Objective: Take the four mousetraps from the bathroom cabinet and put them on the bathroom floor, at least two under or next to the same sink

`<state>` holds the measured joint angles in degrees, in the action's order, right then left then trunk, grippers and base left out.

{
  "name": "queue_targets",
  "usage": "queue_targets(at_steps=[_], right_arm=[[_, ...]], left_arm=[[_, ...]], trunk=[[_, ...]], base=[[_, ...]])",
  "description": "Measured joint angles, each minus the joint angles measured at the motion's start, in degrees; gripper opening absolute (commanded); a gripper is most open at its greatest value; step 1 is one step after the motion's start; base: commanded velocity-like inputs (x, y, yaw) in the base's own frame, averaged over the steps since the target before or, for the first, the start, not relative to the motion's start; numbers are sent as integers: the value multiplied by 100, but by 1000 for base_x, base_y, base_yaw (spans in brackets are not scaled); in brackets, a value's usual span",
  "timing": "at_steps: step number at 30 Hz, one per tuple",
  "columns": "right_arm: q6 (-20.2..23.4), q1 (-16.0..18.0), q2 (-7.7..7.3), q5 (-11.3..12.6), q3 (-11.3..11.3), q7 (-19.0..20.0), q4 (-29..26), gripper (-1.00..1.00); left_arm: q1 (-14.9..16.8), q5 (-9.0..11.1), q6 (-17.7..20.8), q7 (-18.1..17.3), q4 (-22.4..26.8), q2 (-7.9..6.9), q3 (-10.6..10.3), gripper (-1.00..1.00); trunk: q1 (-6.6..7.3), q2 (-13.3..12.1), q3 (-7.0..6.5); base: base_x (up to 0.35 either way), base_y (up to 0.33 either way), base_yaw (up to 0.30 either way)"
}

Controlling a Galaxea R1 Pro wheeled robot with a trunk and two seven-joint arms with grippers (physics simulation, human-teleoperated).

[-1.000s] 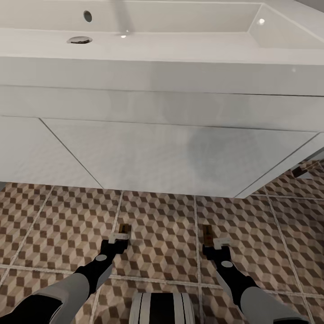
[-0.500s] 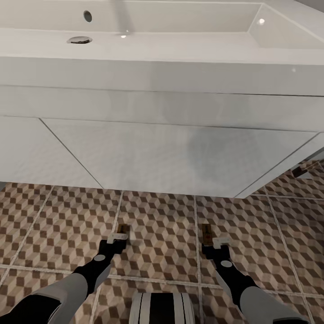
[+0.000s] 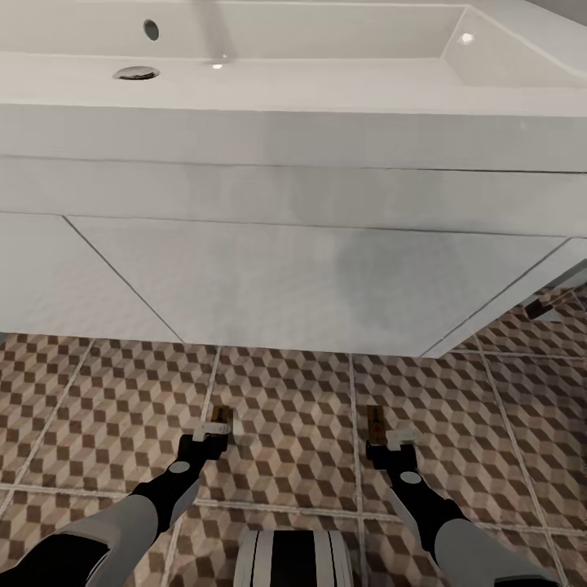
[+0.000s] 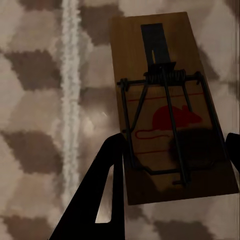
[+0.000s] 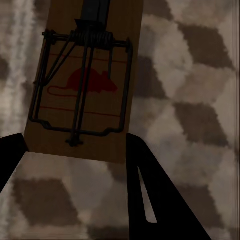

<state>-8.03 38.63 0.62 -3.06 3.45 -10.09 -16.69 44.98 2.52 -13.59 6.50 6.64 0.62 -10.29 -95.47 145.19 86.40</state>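
**Two mousetraps held above the tiles at the vanity's foot**

Each trap is a flat brown wooden board with a thin dark wire spring and bar over a red printed mouse. The left mousetrap (image 3: pixel 219 421) (image 4: pixel 170 110) is held in the left gripper above the bathroom floor (image 3: pixel 285 424), just beside a pale grout line; the right mousetrap (image 3: pixel 375 423) (image 5: pixel 82 75) is held above it too, in the right gripper, near another grout line. The two are well apart, both in front of the vanity's lower edge.

From the head camera the traps are tiny and partly covered by the fingertips. In the wrist views each trap's near end sits between the dark fingers, which grip the wood.

The left gripper (image 3: pixel 209 441) (image 4: pixel 172 155) and right gripper (image 3: pixel 388 444) (image 5: pixel 75 155) reach forward and low to the floor, jaws holding their traps.

Farther off, the white vanity (image 3: pixel 269 277) hangs above the tiles, carrying the bathroom sink (image 3: pixel 244 90) with its drain. A small dark object (image 3: pixel 536 308) at the vanity's right corner is too small to identify.
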Motion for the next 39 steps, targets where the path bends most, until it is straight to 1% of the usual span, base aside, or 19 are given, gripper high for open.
queue_targets(at_steps=[5,15,28,39], right_arm=[[0,1,1,15,-6,-2,-76,-100],[1,1,1,16,-9,1,-171,-100],[46,1,-3,25,-4,6,-173,-100],[42,1,-32,54,-10,4,-59,-100]], left_arm=[[-1,-3,-8,0,1,-1,0,-100],[-1,-4,-28,0,1,-1,-1,-100],[-1,-11,-51,-1,4,1,-4,-100],[-1,-11,-32,-1,41,-8,8,-100]], trunk=[[0,0,0],[0,0,0],[0,0,0],[0,0,0]], base=[[0,0,-88],[0,0,-12],[0,0,0],[0,0,0]])
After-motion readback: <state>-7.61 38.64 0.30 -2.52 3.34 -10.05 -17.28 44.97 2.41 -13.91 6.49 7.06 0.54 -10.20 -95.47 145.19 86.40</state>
